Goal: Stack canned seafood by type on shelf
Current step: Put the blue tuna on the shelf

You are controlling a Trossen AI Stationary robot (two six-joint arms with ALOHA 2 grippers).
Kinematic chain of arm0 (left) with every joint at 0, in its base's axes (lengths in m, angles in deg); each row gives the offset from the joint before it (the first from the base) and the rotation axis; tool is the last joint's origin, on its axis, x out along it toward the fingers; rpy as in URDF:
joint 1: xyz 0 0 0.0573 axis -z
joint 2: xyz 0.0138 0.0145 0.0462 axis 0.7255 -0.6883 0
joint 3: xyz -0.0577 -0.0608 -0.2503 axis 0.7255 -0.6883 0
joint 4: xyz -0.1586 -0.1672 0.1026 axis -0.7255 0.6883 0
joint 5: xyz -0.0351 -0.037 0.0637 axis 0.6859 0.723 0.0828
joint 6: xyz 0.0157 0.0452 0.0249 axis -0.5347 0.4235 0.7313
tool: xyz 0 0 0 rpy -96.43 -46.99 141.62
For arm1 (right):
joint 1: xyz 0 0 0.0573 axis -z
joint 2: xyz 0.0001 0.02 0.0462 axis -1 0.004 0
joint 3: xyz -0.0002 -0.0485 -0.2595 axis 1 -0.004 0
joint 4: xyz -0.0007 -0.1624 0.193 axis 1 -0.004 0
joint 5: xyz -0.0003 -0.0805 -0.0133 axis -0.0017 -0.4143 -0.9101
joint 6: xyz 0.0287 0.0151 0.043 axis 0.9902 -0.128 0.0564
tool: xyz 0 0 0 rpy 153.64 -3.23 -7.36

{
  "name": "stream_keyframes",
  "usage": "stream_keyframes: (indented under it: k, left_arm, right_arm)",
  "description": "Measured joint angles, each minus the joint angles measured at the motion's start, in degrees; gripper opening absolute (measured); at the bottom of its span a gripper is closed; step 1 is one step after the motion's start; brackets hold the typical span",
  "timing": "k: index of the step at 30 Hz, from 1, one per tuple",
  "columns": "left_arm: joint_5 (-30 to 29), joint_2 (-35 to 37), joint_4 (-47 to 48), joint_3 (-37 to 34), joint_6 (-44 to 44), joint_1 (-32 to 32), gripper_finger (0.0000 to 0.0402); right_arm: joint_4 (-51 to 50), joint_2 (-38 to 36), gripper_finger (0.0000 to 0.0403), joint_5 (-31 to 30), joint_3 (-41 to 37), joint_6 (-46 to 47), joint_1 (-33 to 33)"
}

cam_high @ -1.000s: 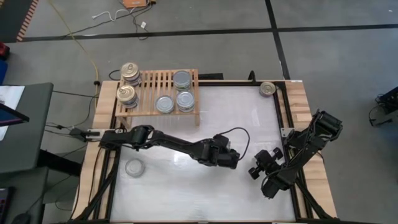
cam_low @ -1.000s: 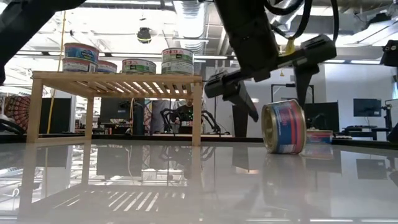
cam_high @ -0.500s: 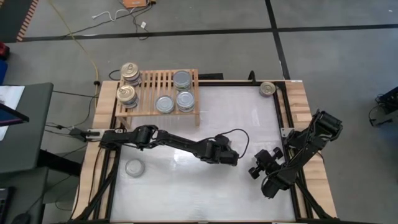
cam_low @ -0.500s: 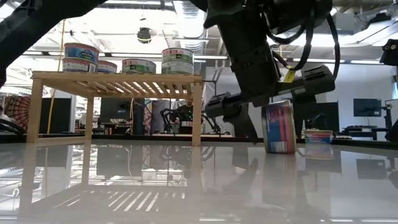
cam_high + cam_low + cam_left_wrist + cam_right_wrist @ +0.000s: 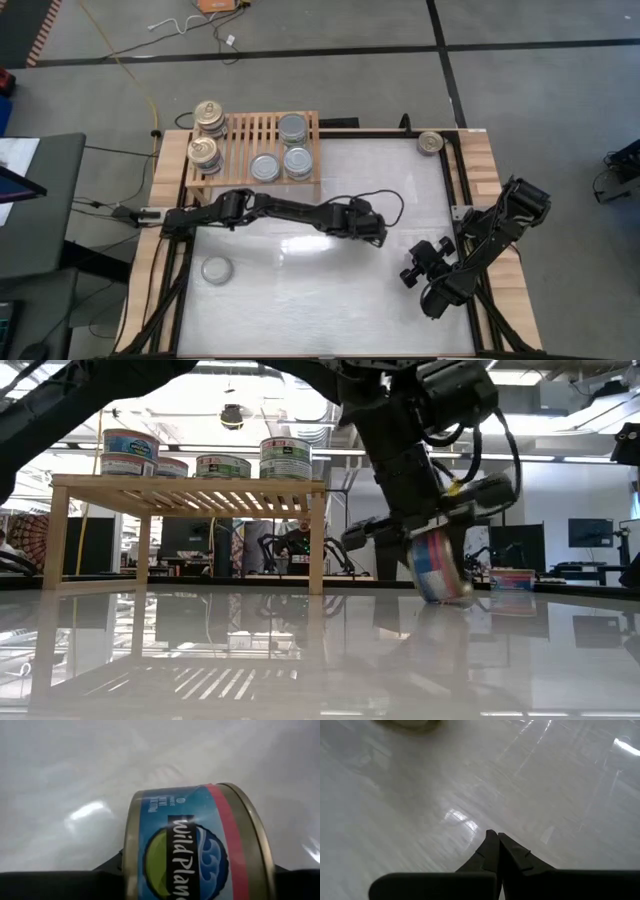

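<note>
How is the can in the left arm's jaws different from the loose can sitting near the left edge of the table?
The held can rests tilted on its side in the left gripper, still on the table; the loose can lies flat on the table, untouched. The held can shows a blue label with a red band; the loose can shows only its plain silver-grey top from above. Both are short round metal tins off the shelf.

From above, the left gripper [image 5: 374, 232] covers the can [image 5: 440, 564] it's holding near the table's middle, so you can't see that can there at all. In the left wrist view the can's label is chopped off by the frame edge partway through its words. The tins on the shelf [image 5: 190, 486] have labels too small to read.
</note>
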Motion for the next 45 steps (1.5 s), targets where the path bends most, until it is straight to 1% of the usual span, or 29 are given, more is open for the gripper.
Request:
stream_keyframes:
  k: [3, 4, 6, 8, 11, 13, 18, 21, 24, 29, 33, 35, 37, 38, 40, 42, 45]
  left_arm:
    - [5.23, 1.41, -5.06, -0.13, 3.19, 0.2, 0.0159]
    - [6.16, 2.42, -7.03, -0.13, 4.27, 0.3, 0.0159]
    - [6.5, 5.58, -9.66, -0.13, 6.04, 0.4, 0.0159]
    - [5.42, 10.48, -11.51, -0.13, 7.63, 0.06, 0.0159]
    - [2.39, 17.92, -12.71, 0.13, 10.02, -0.6, 0.0159]
    - [-0.71, 22.78, -11.07, 0.17, 11.2, -0.75, 0.0159]
    - [-11.73, 32.53, -2.74, 0.0, 11.19, 1.2, 0.0159]
    - [-18.01, 37.0, 4.71, 0.11, 10.11, 3.87, 0.0159]
    - [-24.81, 39.0, 14.74, 0.11, 5.75, 6.9, 0.0159]
    - [-31.11, 39.08, 29.9, -0.09, -4.92, 10.69, 0.0159]
    - [-33.71, 39.35, 42.99, -0.04, -15.74, 12.68, 0.0159]
    - [-34.73, 39.21, 47.46, -0.04, -20.59, 13.87, 0.0159]
    - [-35.73, 39.17, 50.03, -0.06, -23.49, 15.23, 0.0159]
    - [-35.82, 39.34, 49.82, -0.47, -23.61, 15.83, 0.0159]
    - [-36.8, 40.87, 49.37, -3.21, -23.47, 17.16, 0.0159]
    - [-37.08, 42.65, 49.67, -7.48, -26.74, 17.68, 0.0159]
    - [-37.02, 46.98, 48.13, -18.26, -32.39, 18.22, 0.0159]
  right_arm:
    - [-0.02, 0.0, 0.0028, 0.0, 0.0, 0.0, -0.11]
    - [0.03, 0.0, 0.0028, 0.0, 0.0, 0.0, -0.15]
    - [0.28, 0.0, 0.0028, 0.01, 0.0, 0.01, -0.15]
    - [0.7, 0.0, 0.0028, 0.01, 0.0, 0.0, -0.33]
    - [1.36, 0.0, 0.0028, 0.0, 0.0, 0.02, -1.07]
    - [1.47, 0.0, 0.0028, 0.02, 0.0, 0.32, -1.67]
    - [1.65, 0.0, 0.0028, -0.02, 0.0, 1.96, -3.17]
    - [2.53, 0.0, 0.0028, -0.02, 0.0, 2.0, -3.99]
    - [3.33, 0.0, 0.0028, -0.04, 0.0, 2.03, -4.33]
    - [4.44, 0.0, 0.0028, -0.09, 0.0, 2.12, -4.32]
    - [4.93, 0.0, 0.0028, -0.22, 0.0, 2.12, -4.24]
    - [5.18, 0.0, 0.0028, -0.29, 0.0, 2.11, -4.24]
    - [5.14, 0.0, 0.0028, -0.33, 0.0, 2.09, -4.24]
    - [5.14, 0.0, 0.0028, -0.35, 0.0, 2.06, -4.24]
    - [5.11, 0.0, 0.0028, -0.39, 0.0, 2.0, -4.24]
    - [5.09, 0.0, 0.0028, -0.39, 0.0, 1.96, -4.15]
    - [5.12, 0.0, 0.0028, -0.39, 0.0, 1.96, -4.13]
